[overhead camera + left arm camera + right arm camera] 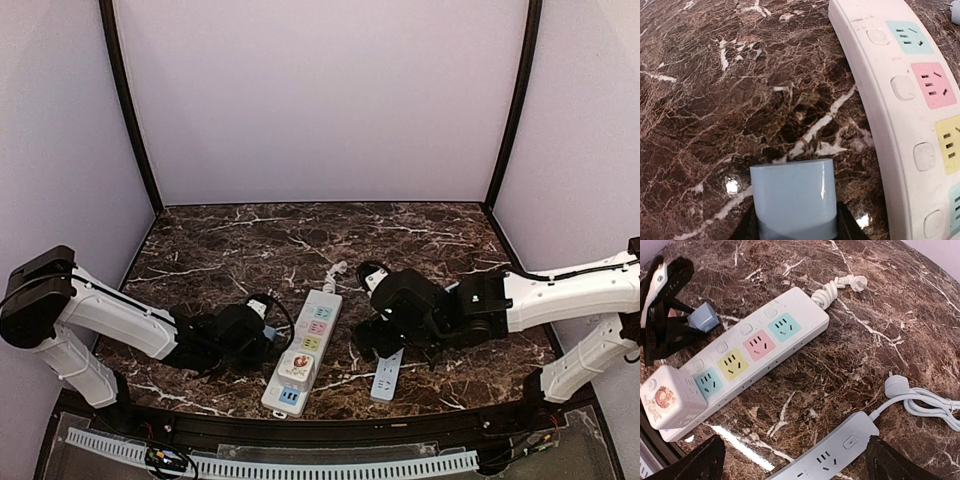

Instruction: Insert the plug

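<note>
A white power strip (306,348) with teal, pink and yellow sockets lies mid-table; it also shows in the left wrist view (900,90) and the right wrist view (755,350). My left gripper (258,335) is shut on a pale blue plug (792,200), held low over the marble just left of the strip. The plug also shows in the right wrist view (704,317). My right gripper (385,345) is open and empty, its fingers (700,465) spread above a small grey power strip (835,455).
A white adapter cube (670,397) with a cartoon sticker sits in the strip's near end. The grey strip's white plug and looped cord (920,397) lie to the right. The white strip's bundled cord (840,287) lies at its far end. Walls enclose the table.
</note>
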Controlling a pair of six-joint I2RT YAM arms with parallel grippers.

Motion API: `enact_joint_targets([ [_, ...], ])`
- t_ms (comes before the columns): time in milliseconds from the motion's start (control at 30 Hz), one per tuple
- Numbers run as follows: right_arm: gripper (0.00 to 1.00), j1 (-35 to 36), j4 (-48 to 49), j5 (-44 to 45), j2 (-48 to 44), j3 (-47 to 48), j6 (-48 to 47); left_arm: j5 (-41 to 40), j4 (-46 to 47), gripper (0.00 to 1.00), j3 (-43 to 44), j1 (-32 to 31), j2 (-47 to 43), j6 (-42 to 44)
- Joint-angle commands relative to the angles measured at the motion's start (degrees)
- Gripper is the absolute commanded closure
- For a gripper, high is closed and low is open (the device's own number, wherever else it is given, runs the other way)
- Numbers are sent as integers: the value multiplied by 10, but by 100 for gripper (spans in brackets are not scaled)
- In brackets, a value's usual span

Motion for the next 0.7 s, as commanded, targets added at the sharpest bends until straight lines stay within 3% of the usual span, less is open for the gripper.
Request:
enact_joint_targets([
  [0,4,-21,54,-37,-37,17,-20,-27,60,93,-34,-1,-40,53],
  [200,5,-38,84,-73,-43,40,-48,-23,180,99,-66,-1,-83,151],
  [433,5,-55,58,-149,-1,102,-66,68,331,99,-89,-2,-101,290],
  [667,7,-66,52,-201,30,138,-58,181,387,99,-89,-2,-112,373],
])
